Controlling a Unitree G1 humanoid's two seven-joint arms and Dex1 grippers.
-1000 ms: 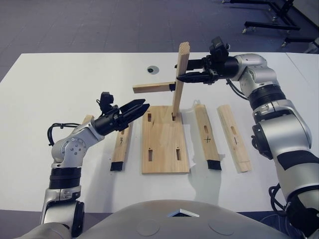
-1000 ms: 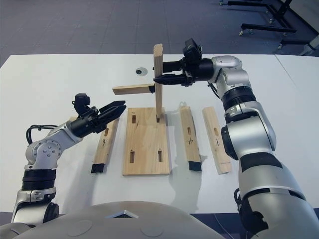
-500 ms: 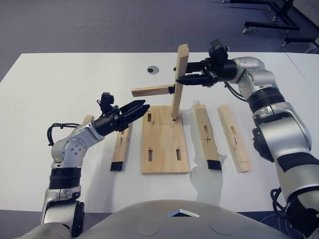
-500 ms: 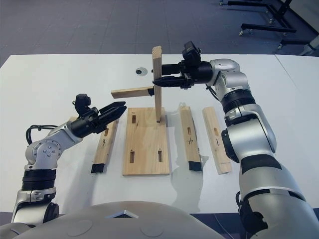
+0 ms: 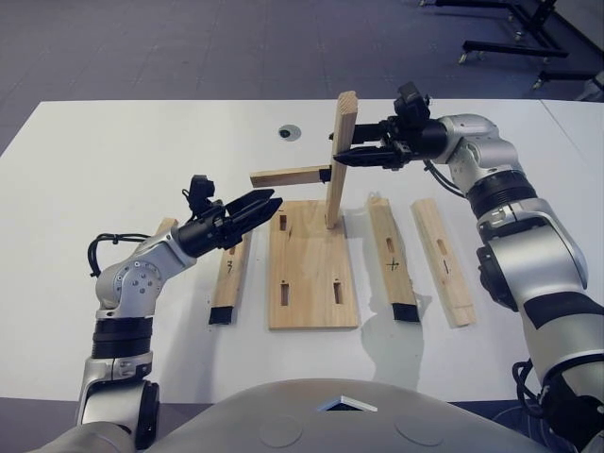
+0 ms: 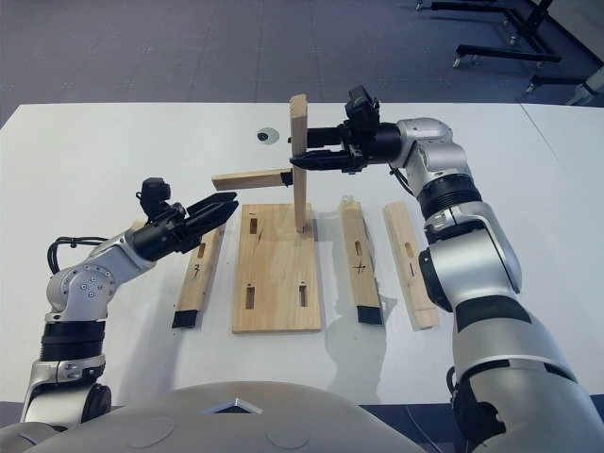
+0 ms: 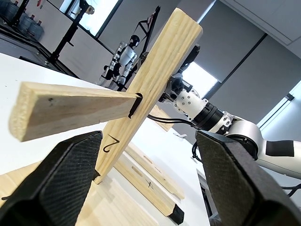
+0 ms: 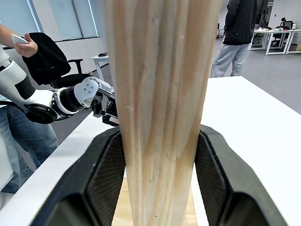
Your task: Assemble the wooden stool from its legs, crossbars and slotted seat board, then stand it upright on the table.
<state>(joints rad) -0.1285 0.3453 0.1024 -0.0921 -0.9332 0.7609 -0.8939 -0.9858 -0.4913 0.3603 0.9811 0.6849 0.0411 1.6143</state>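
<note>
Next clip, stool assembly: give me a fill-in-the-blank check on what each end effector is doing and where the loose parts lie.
1. The right end effector is ____ on the upright leg.
2. The left end effector hovers with its fingers ____.
3. To the right of the seat board, ____ legs lie flat on the table.
4. The crossbar juts from the upright leg toward the robot's ____.
Missing words: shut; open; two; left.
</note>
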